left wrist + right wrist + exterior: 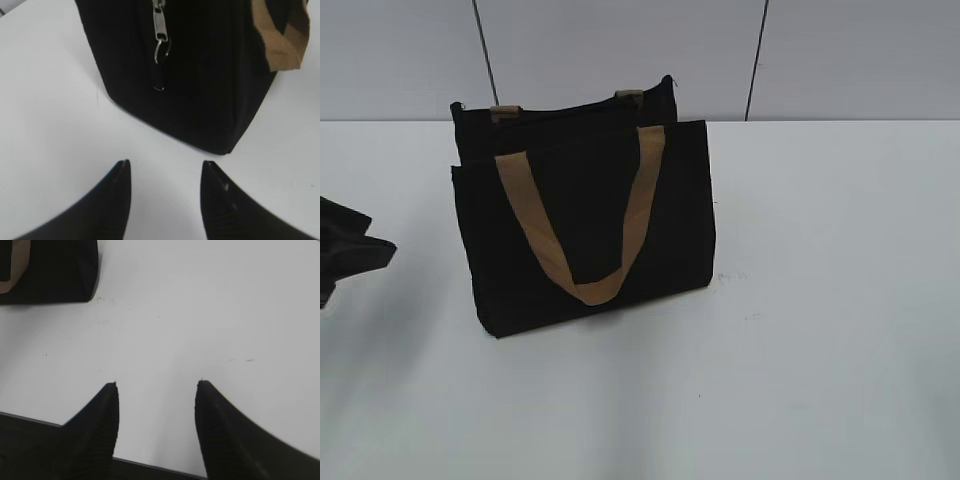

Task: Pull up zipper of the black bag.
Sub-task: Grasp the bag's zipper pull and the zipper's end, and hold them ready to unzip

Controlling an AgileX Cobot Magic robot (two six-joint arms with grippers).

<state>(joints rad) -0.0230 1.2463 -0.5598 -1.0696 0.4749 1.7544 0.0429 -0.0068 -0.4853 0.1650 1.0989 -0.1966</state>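
Black tote bag (590,220) stands upright on the white table (820,350). Left gripper (162,172), jaws apart and empty, faces the silver zipper pull (160,30) at 12 o'clock, lined up for a pinch. Right gripper (156,390) open, idle; bag corner at its 10 o'clock.

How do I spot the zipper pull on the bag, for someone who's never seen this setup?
Find the rectangular black fabric bag standing on the white table, then go to its narrow end facing the left gripper. There the small silvery metal zipper pull hangs on the dark zipper line, a thin ring dangling below. It is the only shiny thing there; the tan webbing handles are matte.
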